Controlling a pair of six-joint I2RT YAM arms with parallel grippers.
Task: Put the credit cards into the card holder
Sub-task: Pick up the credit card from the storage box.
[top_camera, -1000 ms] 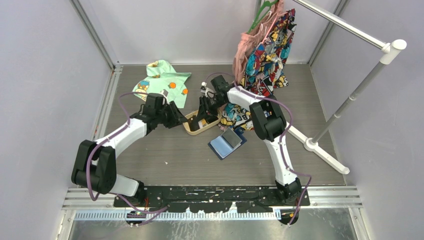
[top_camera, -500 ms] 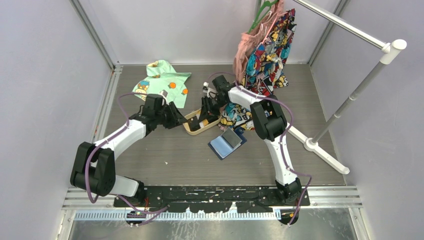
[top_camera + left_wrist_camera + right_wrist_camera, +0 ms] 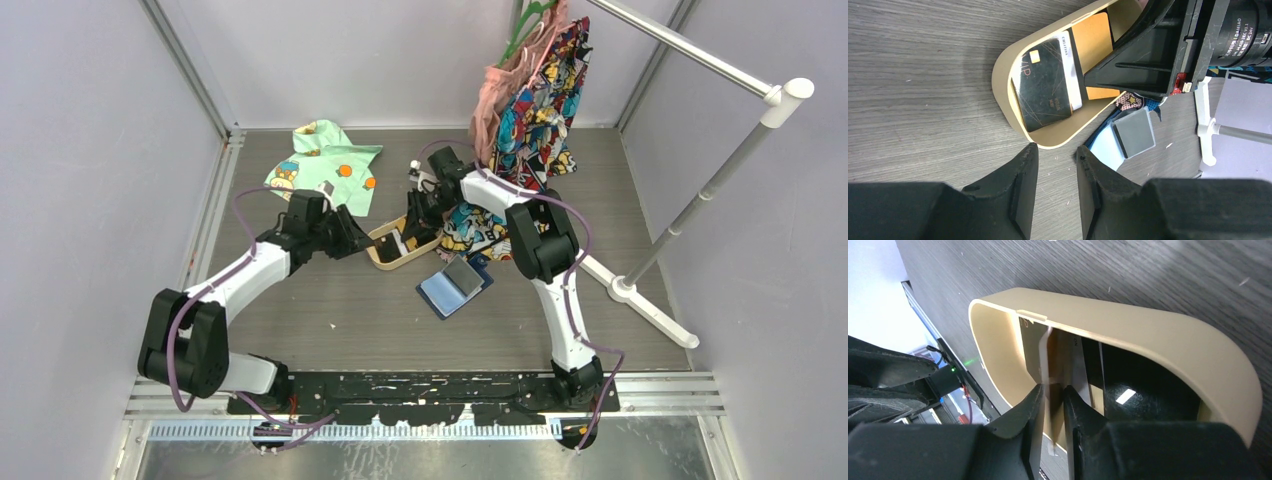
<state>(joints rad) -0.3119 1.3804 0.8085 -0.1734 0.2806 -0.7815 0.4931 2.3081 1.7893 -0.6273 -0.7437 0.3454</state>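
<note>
The navy-blue, leather-like folding card holder [image 3: 447,292] lies nearest, open and flat on the grey wood-grain tabletop [image 3: 330,310]. Its pale glossy lining faces up and its long axis slants from near-left to far-right. Just beyond sits a smooth tan oval tray [image 3: 1001,85]. The left gripper [image 3: 1055,170] hovers at the tray's rounded end, its matte black fingers slightly parted and empty. Inside lie the credit cards [image 3: 1068,70]: a glossy black card [image 3: 1043,92] with a gold chip, crosswise in the tray, and an orange-yellow card [image 3: 1092,42]. The right gripper [image 3: 1052,392] reaches in, its fingers narrowly straddling a thin card seen edge-on. I cannot tell whether that card is pinched.
</note>
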